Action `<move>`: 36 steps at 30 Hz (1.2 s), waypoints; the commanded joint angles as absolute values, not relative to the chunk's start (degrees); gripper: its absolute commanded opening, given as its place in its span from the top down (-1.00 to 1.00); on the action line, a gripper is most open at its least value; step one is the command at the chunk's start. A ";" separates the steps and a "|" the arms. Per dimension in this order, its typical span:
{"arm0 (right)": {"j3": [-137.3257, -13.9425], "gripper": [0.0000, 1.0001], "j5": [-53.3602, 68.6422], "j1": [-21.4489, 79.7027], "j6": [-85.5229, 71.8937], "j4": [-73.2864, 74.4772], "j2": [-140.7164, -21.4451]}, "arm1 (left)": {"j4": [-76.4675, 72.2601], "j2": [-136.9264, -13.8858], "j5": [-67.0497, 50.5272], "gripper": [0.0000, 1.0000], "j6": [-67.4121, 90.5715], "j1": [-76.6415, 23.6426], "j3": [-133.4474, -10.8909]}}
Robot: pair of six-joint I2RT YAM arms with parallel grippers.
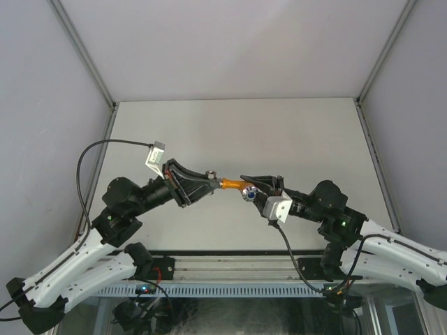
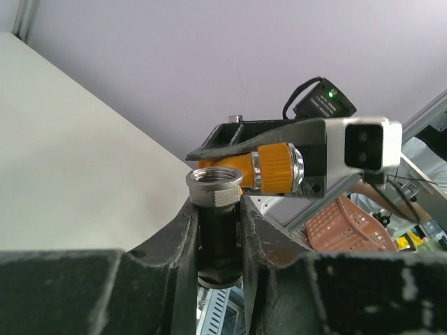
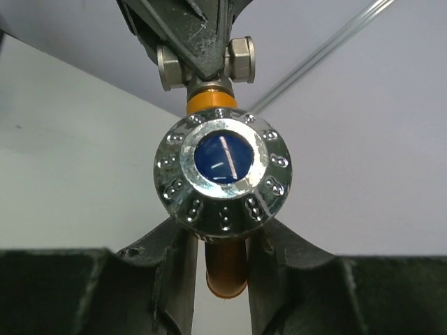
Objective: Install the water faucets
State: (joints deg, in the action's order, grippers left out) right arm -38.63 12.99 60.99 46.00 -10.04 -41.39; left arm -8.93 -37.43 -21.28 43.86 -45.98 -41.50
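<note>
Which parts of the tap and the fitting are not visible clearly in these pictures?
Top view: the joint between fitting and tap is too small to judge.
Left wrist: the left jaws hide the fitting's gripped sides.
Right wrist: the knob covers most of the tap body.

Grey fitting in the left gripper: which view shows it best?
Left wrist: the grey fitting sits centre frame, threaded mouth up, clamped in the left gripper. Top view gives a tiny speck at the end of the orange tap. Right wrist shows only two ends beyond the knob.
</note>
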 commanded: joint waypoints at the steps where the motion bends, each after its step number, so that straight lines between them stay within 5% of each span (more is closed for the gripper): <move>1: -43.87 1.00 21.03 57.88 26.98 -11.23 -42.06 | -12.20 -36.45 -25.42 1.00 38.82 -46.32 -42.81; 36: -47.97 1.00 37.60 39.42 -49.36 -18.14 -49.36 | -11.93 -34.33 -30.60 1.00 18.75 -46.34 -40.28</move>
State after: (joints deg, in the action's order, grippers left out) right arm -43.68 38.94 43.22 -33.85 -11.68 -47.81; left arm -10.79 -34.87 -27.18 25.78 -46.13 -41.34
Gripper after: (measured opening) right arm 0.273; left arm 0.273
